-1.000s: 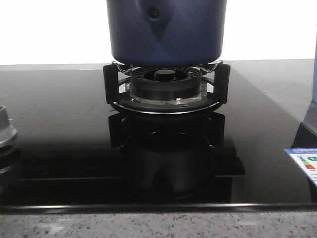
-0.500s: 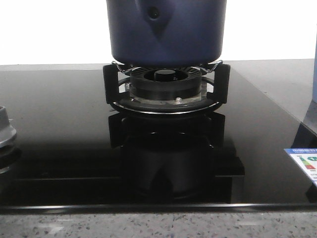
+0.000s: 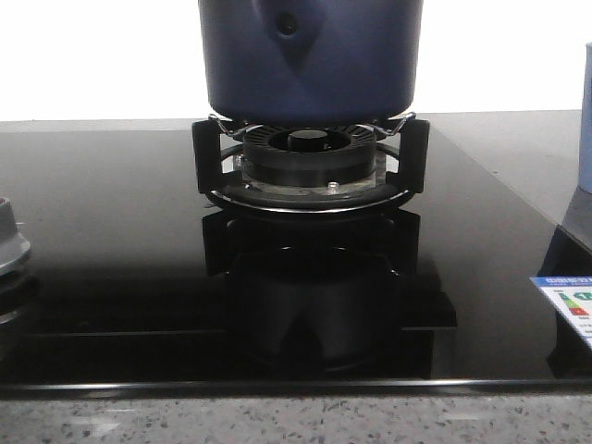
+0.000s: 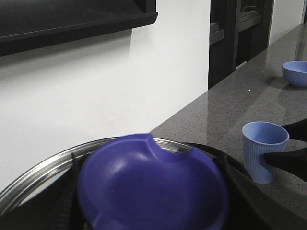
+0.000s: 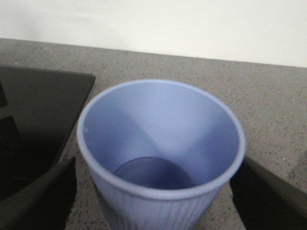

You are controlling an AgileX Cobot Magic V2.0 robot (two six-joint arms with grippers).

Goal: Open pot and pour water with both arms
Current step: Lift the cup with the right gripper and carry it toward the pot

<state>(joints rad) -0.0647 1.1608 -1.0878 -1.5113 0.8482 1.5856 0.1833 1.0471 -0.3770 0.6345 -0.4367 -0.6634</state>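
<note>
**Op A:** Front view first. The dark navy-blue round matte pot (image 3: 310,60) has not budged in the last second and sits on the black iron burner stand (image 3: 310,166) in the middle of the glossy black glass hob (image 3: 111,231). Only the pale blue ribbed paper cup (image 3: 586,120) at the right edge has shifted a little.

**Op B:** So is the right arm handling it?

**Op A:** I judge so. My right gripper (image 5: 158,196) straddles the cup, a finger close on each side. Whether it is squeezing, I cannot tell.

**Op B:** And the left?

**Op A:** My left gripper (image 4: 153,201) hangs low over the steel-rimmed glass lid (image 4: 29,184), its fingers flanking the round violet-blue knob (image 4: 151,187). The picture is too blurred to show its grip. The lid looks still on.
</note>
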